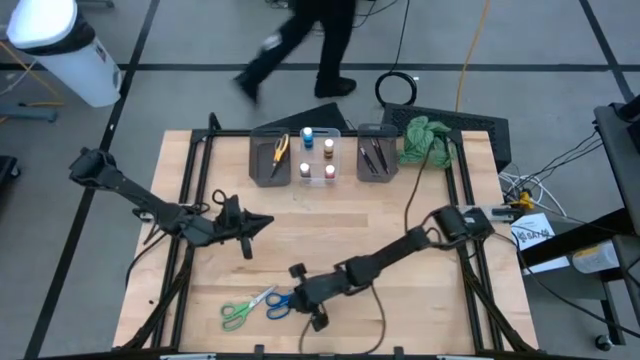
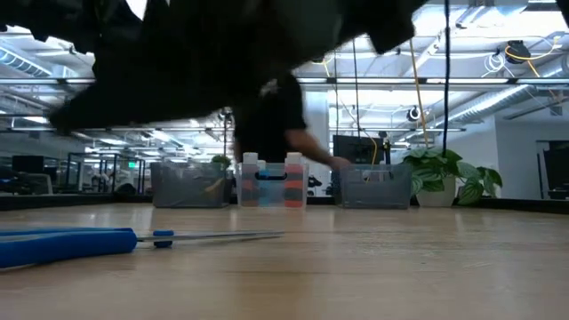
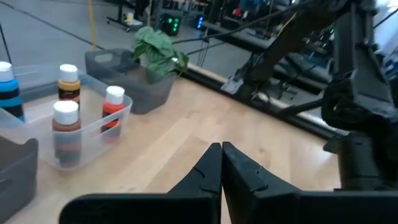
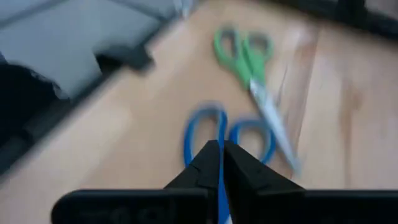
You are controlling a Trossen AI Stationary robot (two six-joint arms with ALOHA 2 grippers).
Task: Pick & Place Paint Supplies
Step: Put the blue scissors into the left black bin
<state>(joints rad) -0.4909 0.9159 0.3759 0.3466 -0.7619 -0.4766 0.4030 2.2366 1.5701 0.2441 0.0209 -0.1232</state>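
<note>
Reaching for scissors: the right hand [image 1: 318,318] sits low over the near part of the desk [image 1: 400,330], just beside the blue scissors [image 1: 281,303], its fingers pressed together with nothing between them.
Right wrist view: the blue scissors [image 4: 227,140] lie straight ahead of the closed fingertips, handle loops nearest, so the arm looks lined up on them; the fingers would have to part before any grasp.
Green scissors: the green scissors [image 1: 240,311] lie beside the blue pair, farther toward the desk's left edge, blades pointing toward the blue ones; the two pairs lie so close that I cannot tell whether they touch.
Left hand: the left hand [image 1: 262,222] hangs over the middle-left of the desk, fingers shut and empty, apparently waiting clear of the right arm's path.
Bins: along the far edge stand a grey bin [image 1: 271,158] holding yellow-handled scissors [image 1: 280,148], a clear bin [image 1: 318,157] with small paint bottles [image 1: 307,134] stood upright, and a second grey bin [image 1: 376,155] with thin dark brushes [image 1: 372,155]; like goes with like.
Judgement: the two loose scissors probably belong in the left grey bin with the yellow pair.
Plant: a green leafy plant [image 1: 425,140] sits by the right-hand grey bin.
Background: a person [image 1: 300,50] walks past beyond the desk.
</note>
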